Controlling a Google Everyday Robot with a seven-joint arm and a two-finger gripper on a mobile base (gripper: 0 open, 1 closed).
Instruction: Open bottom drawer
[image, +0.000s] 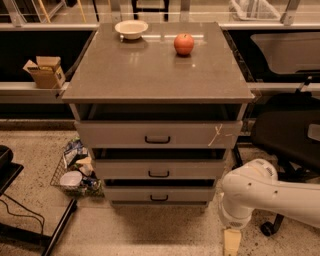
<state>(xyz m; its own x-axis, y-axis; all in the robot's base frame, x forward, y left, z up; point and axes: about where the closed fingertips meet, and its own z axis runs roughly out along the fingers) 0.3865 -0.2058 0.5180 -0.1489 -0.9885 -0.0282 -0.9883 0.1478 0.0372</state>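
Camera view looks down at a grey three-drawer cabinet (235, 150) standing on a speckled floor (150, 230). Its flat top surface (150, 75) carries a pale bowl (131, 29) near the far left corner and a red apple (184, 44) to the right of it, well apart from the bowl. Below the surface, the top drawer (115, 134) has the tallest front, with a black handle at its middle and a pale X-like mark (218, 134) near its right end. The middle drawer (125, 169) sits under it. The bottom drawer (125, 194) is the lowest and slimmest front, just above the floor, with a small black bar handle (159, 198) at its centre; a dark gap shows between it and the drawer above.

The white arm (270, 192) comes in from the lower right corner and bends down beside the cabinet's right side. The pincer (231, 244) hangs at the bottom edge of the view, low, to the right of the bottom drawer and apart from its handle. It is cut off by the edge, so I cannot tell whether it is spread or pressed together.

Left of the cabinet, a wire basket (75, 175) of clutter rests on the floor, touching the cabinet's side. A cardboard box (45, 71) sits on a ledge further up. A black chair (287, 132) stands to the right.
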